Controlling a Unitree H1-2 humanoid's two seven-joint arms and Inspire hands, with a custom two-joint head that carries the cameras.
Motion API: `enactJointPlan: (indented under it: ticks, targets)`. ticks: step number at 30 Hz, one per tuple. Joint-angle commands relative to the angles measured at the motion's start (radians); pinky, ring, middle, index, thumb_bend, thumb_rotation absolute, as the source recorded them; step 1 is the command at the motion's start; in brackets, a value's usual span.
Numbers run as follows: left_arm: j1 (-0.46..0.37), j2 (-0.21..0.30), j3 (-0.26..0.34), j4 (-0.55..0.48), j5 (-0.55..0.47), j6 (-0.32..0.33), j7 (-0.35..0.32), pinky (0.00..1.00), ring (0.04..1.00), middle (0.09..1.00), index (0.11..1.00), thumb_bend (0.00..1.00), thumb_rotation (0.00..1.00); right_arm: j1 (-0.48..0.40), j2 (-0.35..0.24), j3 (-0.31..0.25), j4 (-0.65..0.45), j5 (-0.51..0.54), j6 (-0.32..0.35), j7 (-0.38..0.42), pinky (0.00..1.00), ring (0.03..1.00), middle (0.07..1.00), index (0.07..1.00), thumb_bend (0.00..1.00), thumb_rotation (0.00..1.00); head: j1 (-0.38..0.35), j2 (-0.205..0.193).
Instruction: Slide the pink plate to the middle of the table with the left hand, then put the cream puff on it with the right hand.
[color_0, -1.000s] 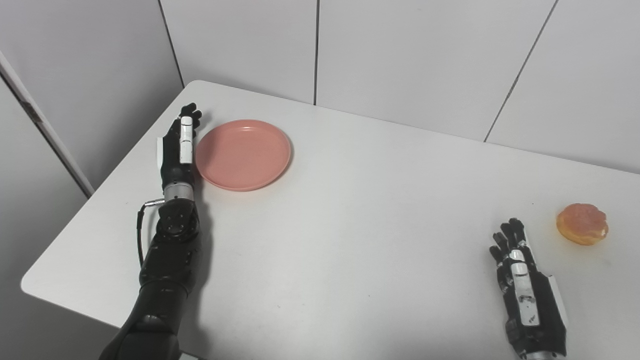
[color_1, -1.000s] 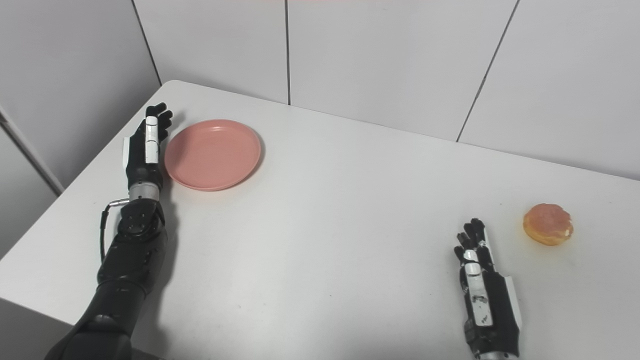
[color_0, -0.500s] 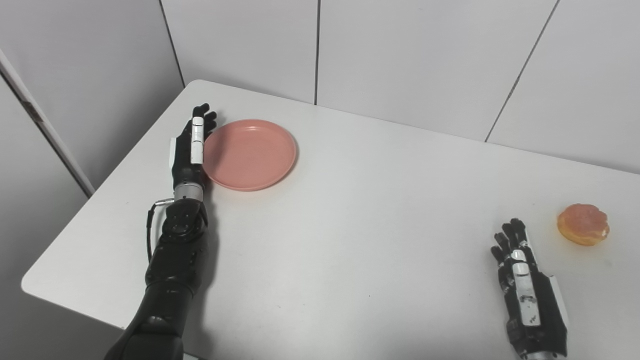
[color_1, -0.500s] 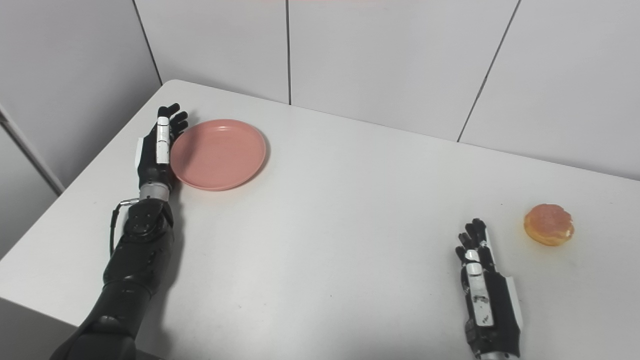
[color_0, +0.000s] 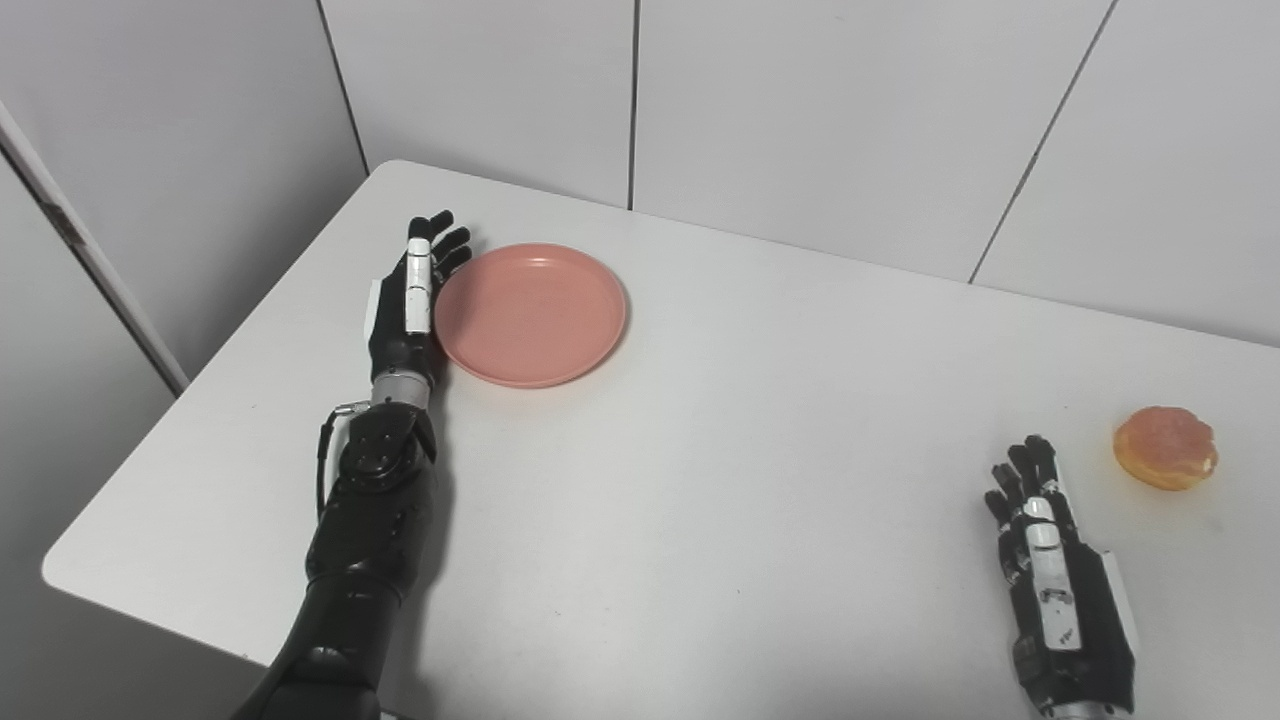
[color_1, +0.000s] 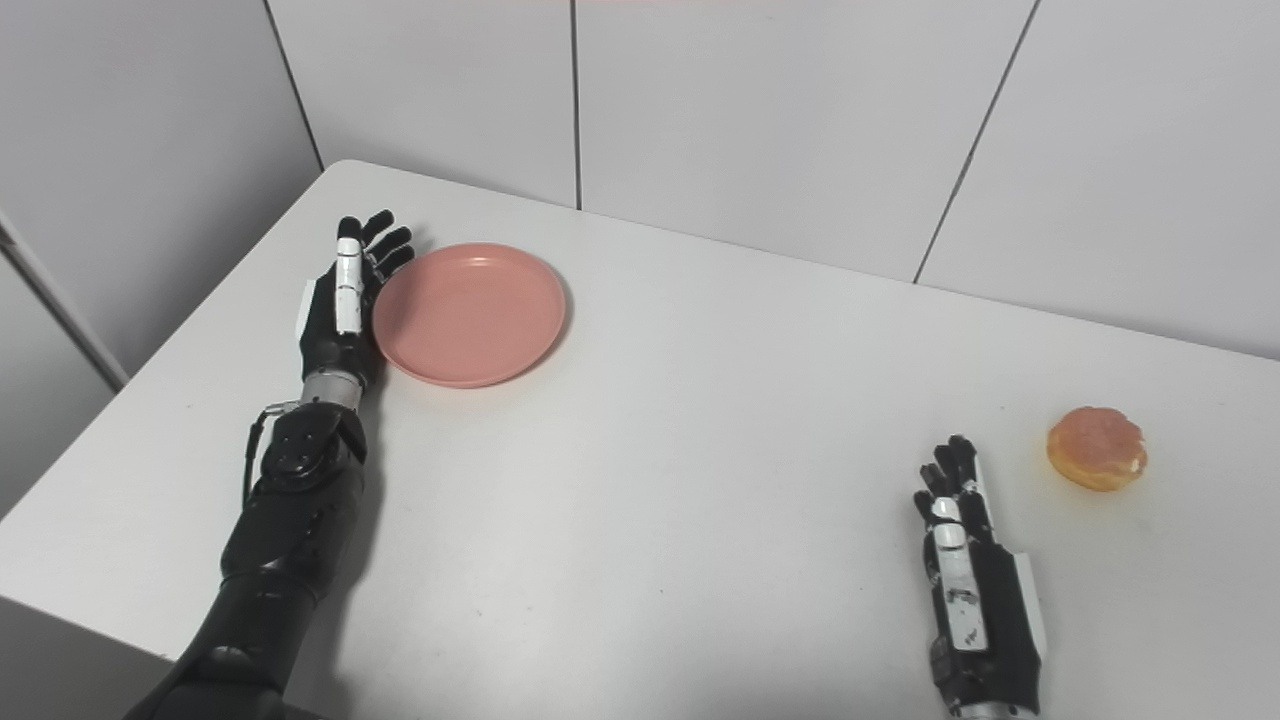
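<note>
Sitting on the far left part of the table, the pink plate has the left hand set edge-on against its left rim, fingers straight and spread a little, gripping nothing; that flat stance suits a sideways push toward the table's middle rather than a lift. The plate is well short of the centre, so the slide looks only begun. Far to the right lies the cream puff, alone on the bare tabletop. Just near it, to its left and closer to the robot, the right hand rests empty with fingers extended, apparently waiting its turn.
</note>
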Motion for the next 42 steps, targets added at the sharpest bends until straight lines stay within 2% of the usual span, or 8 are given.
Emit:
enactJointPlan:
  ticks: [1, 5, 13, 16, 22, 25, 38, 42]
  targets:
    - [-0.011, -0.001, -0.008, -0.028, -0.01, -0.001, -0.022, 0.85, 0.847, 0.824, 0.811, 0.75, 1.0, -0.013, 0.002, -0.001, -0.036, 0.005, -0.025, 0.0, 1.0, 1.0, 1.0, 1.0, 0.58, 0.84, -0.008, 0.004]
    - [-0.006, -0.009, -0.019, -0.049, -0.006, 0.011, -0.038, 0.85, 0.837, 0.805, 0.797, 0.75, 1.0, -0.015, 0.003, 0.001, -0.039, -0.002, -0.025, -0.004, 1.0, 1.0, 1.0, 1.0, 0.6, 0.84, -0.019, 0.007]
    - [0.004, -0.016, -0.059, -0.08, 0.011, 0.033, -0.056, 0.86, 0.836, 0.809, 0.801, 0.72, 1.0, -0.011, 0.004, 0.006, -0.049, -0.028, -0.02, -0.018, 1.0, 1.0, 1.0, 1.0, 0.57, 0.86, -0.038, 0.009]
    - [0.009, -0.018, -0.075, -0.093, 0.01, 0.043, -0.072, 0.87, 0.848, 0.82, 0.81, 0.73, 1.0, -0.009, 0.004, 0.008, -0.053, -0.036, -0.025, -0.023, 1.0, 0.994, 0.999, 1.0, 0.53, 0.86, -0.051, 0.014]
    - [0.014, -0.026, -0.109, -0.108, 0.027, 0.048, -0.08, 0.88, 0.85, 0.824, 0.808, 0.76, 1.0, -0.005, 0.012, 0.008, -0.07, -0.049, -0.014, -0.033, 1.0, 0.984, 0.988, 0.996, 0.53, 0.85, -0.069, 0.019]
    - [0.018, -0.038, -0.123, -0.12, 0.036, 0.053, -0.081, 0.86, 0.832, 0.808, 0.801, 0.72, 1.0, -0.003, 0.018, 0.01, -0.074, -0.05, -0.005, -0.038, 1.0, 0.984, 0.986, 0.993, 0.51, 0.86, -0.084, 0.022]
    - [0.036, -0.057, -0.169, -0.158, 0.032, 0.12, -0.132, 0.87, 0.843, 0.814, 0.803, 0.75, 1.0, -0.01, 0.035, 0.013, -0.07, -0.072, -0.01, -0.065, 1.0, 0.97, 0.969, 0.972, 0.52, 0.88, -0.136, 0.033]
    - [0.041, -0.059, -0.188, -0.161, 0.043, 0.127, -0.144, 0.84, 0.835, 0.811, 0.804, 0.71, 1.0, -0.013, 0.039, 0.014, -0.064, -0.075, -0.02, -0.067, 1.0, 0.971, 0.968, 0.973, 0.5, 0.87, -0.154, 0.037]
